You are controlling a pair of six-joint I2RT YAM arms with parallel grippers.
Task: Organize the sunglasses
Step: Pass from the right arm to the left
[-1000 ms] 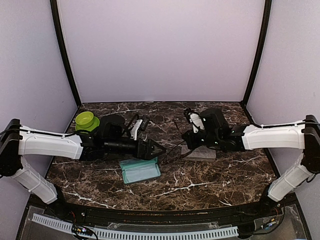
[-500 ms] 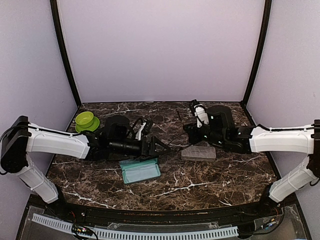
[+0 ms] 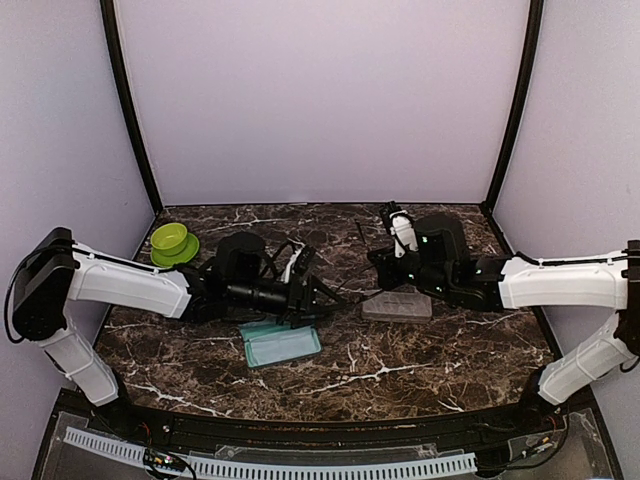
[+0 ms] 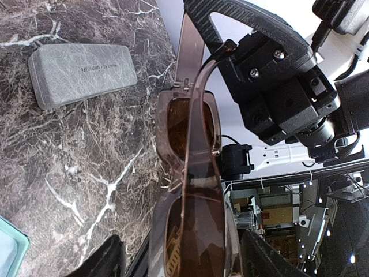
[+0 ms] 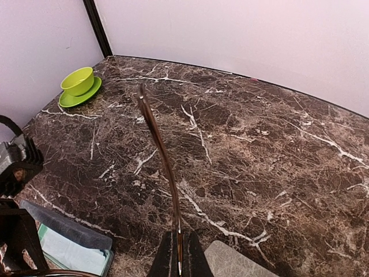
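Observation:
A pair of sunglasses [image 4: 190, 127] with dark reddish-brown lenses hangs above the table between the two arms, seen as a thin dark shape [image 3: 340, 291] in the top view. My right gripper [image 5: 179, 262] is shut on one temple arm [image 5: 158, 144], which curves up and away from its fingers. My left gripper [image 4: 181, 257] is open, its fingers standing either side of the lens front; the right finger is almost touching and the left finger is apart from it. In the top view the left gripper [image 3: 318, 297] faces the right gripper [image 3: 375, 262].
A closed grey case [image 3: 397, 306] lies below the right gripper. An open teal case [image 3: 281, 343] with a light-blue cloth lies under the left arm. A green bowl on a saucer [image 3: 172, 240] stands at the back left.
My left arm has reached right, so the sunglasses now sit between its fingers, which have narrowed. The right gripper rose from the grey case and then held still.

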